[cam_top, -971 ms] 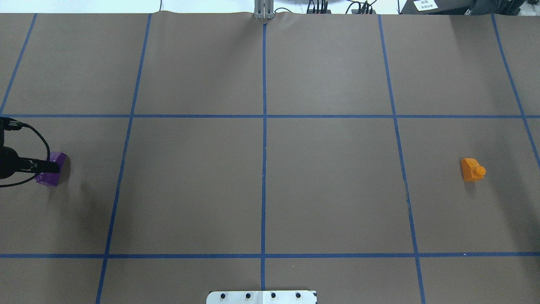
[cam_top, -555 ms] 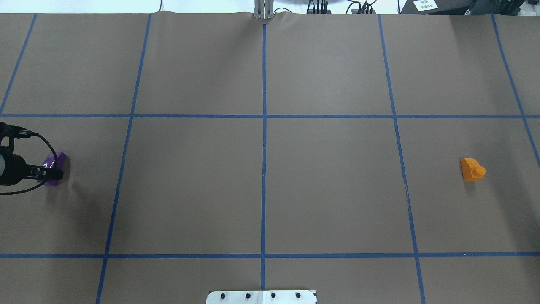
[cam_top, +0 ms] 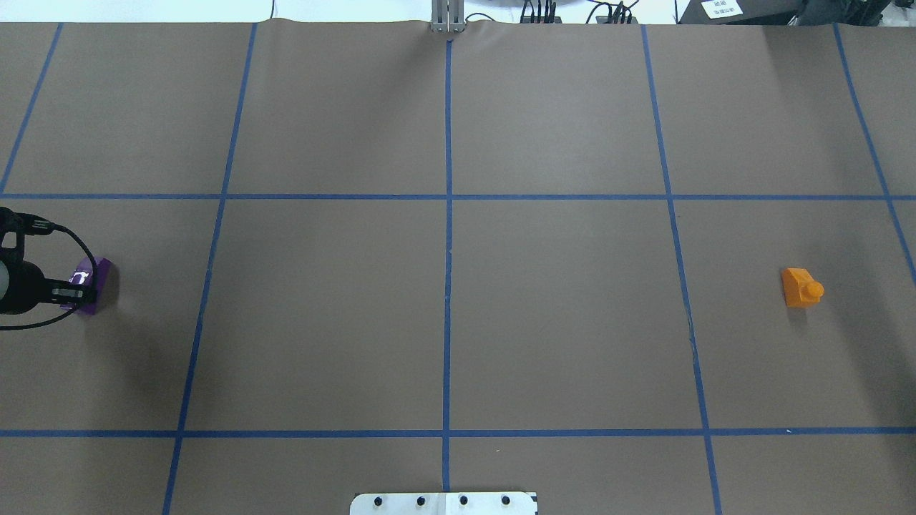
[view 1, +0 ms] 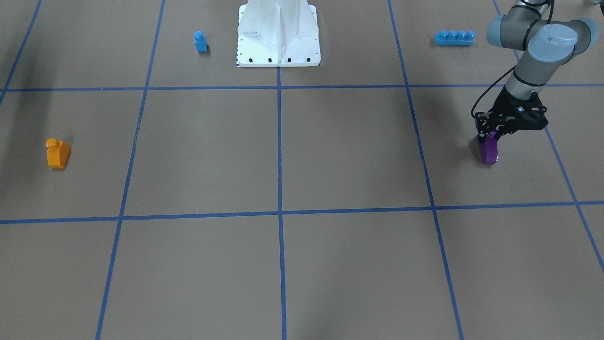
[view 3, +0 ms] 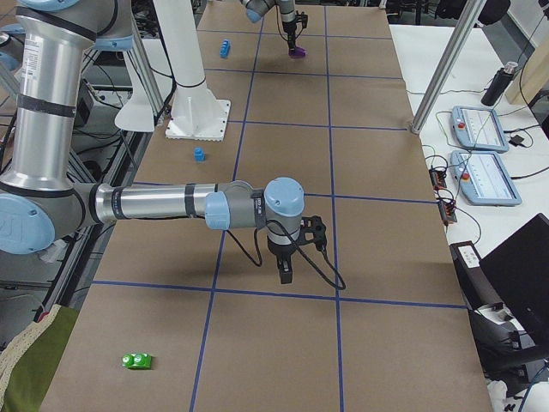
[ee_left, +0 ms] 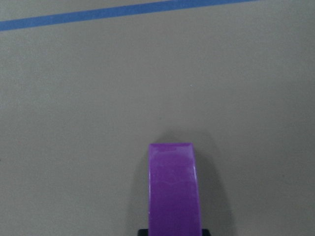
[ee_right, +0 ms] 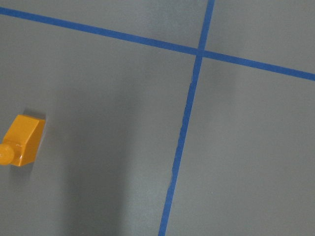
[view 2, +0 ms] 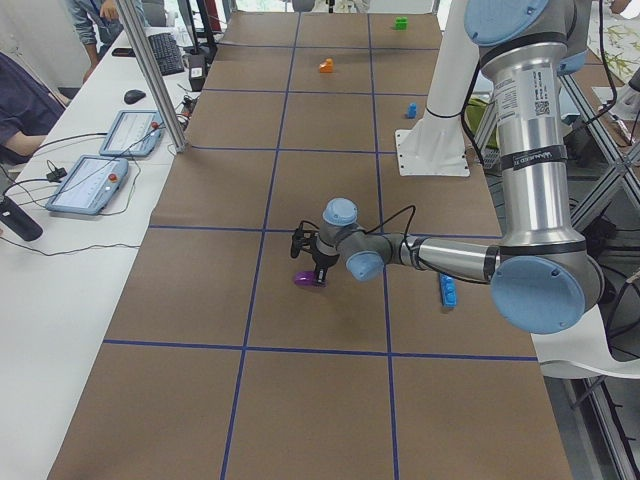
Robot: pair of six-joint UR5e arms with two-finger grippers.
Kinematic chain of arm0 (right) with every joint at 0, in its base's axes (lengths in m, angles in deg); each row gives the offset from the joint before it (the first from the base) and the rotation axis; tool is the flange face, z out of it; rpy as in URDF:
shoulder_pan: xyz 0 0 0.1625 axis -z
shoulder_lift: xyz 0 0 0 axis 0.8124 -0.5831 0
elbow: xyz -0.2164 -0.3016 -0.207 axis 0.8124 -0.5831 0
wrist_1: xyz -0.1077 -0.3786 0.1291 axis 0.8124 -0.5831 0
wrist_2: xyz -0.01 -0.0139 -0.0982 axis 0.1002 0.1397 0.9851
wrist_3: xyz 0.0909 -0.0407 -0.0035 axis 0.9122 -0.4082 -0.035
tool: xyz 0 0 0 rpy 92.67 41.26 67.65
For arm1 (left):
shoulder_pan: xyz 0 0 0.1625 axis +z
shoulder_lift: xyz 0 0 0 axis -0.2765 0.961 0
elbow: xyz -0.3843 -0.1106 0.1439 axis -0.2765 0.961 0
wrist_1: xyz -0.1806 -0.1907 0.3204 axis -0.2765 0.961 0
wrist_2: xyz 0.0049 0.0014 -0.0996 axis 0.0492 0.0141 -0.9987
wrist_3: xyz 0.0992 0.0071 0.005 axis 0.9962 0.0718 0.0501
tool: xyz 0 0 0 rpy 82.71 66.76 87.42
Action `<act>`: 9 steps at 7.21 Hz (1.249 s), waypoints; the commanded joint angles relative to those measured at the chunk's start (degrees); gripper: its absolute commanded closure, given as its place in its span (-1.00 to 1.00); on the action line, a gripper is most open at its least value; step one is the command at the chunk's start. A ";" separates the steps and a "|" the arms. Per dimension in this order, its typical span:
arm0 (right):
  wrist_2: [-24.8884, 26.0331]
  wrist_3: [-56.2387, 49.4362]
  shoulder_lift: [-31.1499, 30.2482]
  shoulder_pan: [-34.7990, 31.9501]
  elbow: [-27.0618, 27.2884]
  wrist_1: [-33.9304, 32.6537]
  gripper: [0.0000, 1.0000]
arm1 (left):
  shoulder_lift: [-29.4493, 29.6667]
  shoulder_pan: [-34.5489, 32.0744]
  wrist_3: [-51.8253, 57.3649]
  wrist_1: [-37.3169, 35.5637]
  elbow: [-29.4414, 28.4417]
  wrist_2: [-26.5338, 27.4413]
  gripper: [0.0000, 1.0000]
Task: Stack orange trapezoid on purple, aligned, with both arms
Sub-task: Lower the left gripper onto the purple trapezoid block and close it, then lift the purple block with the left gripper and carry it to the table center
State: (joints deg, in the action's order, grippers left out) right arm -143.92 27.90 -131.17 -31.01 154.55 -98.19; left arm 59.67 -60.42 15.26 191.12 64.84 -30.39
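Note:
The purple block (view 1: 488, 151) is at the table's left side, lying flat on the table. My left gripper (view 1: 490, 135) is shut on its upper part; overhead, the gripper (cam_top: 77, 290) covers part of the block (cam_top: 98, 275). The left wrist view shows the purple block (ee_left: 172, 187) between the jaws. The orange trapezoid (cam_top: 800, 287) lies on its side at the far right, stud pointing sideways, and also shows in the right wrist view (ee_right: 22, 140). My right gripper (view 3: 286, 275) hangs above the table; I cannot tell whether it is open.
A small blue one-stud block (view 1: 200, 41) and a long blue four-stud brick (view 1: 454, 38) lie on either side of the white pedestal (view 1: 278, 33). A green block (view 3: 137, 360) lies near the table's right end. Tablets (view 2: 100, 185) sit on the operators' table.
The purple block now has my left gripper shut on it. The left wrist has shifted slightly. The orange trapezoid has not moved.

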 commanded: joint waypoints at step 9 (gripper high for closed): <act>-0.09 1.68 0.16 0.00 0.08 4.67 -1.00 | 51.71 20.52 -23.81 -44.13 -2.02 7.38 1.00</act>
State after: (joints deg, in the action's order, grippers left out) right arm -144.01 29.50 -131.04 -31.01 154.60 -93.54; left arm 104.30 -43.94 -4.91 147.27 70.13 -25.77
